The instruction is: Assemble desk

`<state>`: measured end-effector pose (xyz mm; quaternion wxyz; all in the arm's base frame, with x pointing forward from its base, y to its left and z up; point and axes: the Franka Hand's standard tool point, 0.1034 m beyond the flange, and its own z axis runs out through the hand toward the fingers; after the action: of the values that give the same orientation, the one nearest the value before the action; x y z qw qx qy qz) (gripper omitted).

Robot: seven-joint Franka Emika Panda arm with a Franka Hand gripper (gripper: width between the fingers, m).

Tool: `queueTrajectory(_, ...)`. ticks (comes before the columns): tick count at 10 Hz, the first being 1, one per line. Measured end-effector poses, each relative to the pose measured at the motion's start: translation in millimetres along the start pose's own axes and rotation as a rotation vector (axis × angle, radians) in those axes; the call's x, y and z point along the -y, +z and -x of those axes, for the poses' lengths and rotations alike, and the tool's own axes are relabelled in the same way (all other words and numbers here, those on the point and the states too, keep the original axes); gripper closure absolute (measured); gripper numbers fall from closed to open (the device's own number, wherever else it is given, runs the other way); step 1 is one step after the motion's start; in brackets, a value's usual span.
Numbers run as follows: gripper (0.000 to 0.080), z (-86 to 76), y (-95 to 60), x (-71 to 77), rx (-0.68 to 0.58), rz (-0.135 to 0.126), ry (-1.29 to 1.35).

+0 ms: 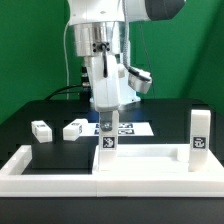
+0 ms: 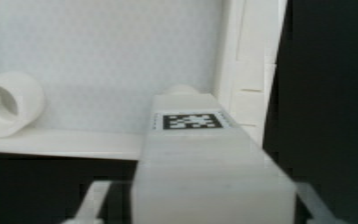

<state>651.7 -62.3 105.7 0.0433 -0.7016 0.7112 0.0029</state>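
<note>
The arm (image 1: 100, 40) comes straight down from above the middle of the scene, with the wrist pointing at the table (image 1: 160, 112) and the hand above the tabletop's front left corner. The fingers (image 2: 98, 203) are closed on a leg (image 1: 108, 136), one on each side of its upper part. In the wrist view the leg runs away from between them.

The leg is upright, its long axis vertical. One marker faces the exterior camera and the wrist view shows a marker on its long side near the lower end. Its lower end is at the front corner of the tabletop (image 1: 145, 160) on the exterior view's left. Whether it is seated there or only touching cannot be told. In the wrist view the end lies over the tabletop's inner face, just beside a raised rim, and a round socket (image 2: 2, 100) shows well apart from it.

The tabletop lies flat at the front of the table, rims up, with its long axis running across the exterior view. It sits against a low white wall (image 1: 40, 172). A standing leg (image 1: 198, 135), also upright, is at the tabletop's corner on the exterior view's right.

Two more legs lie on their sides on the table on the exterior view's left. The far loose leg (image 1: 40, 130) and the near loose leg (image 1: 75, 128) are apart from each other. The marker board (image 1: 135, 128) lies flat behind the held leg.
</note>
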Motion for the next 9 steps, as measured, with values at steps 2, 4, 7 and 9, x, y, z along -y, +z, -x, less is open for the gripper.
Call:
queueTrajectory(2,0.0498,0.0,0.1,-0.6,-0.019,0.009,-0.119)
queueTrajectory(4,0.0279,5.5,0.9,0.8,-0.076,0.019,-0.484)
queueTrajectory(7,0.0158,5.4,3.1,-4.3,-0.080,0.022,-0.717)
queueTrajectory(9,0.0151,2.8,2.5,-3.6,-0.086,0.021,-0.904)
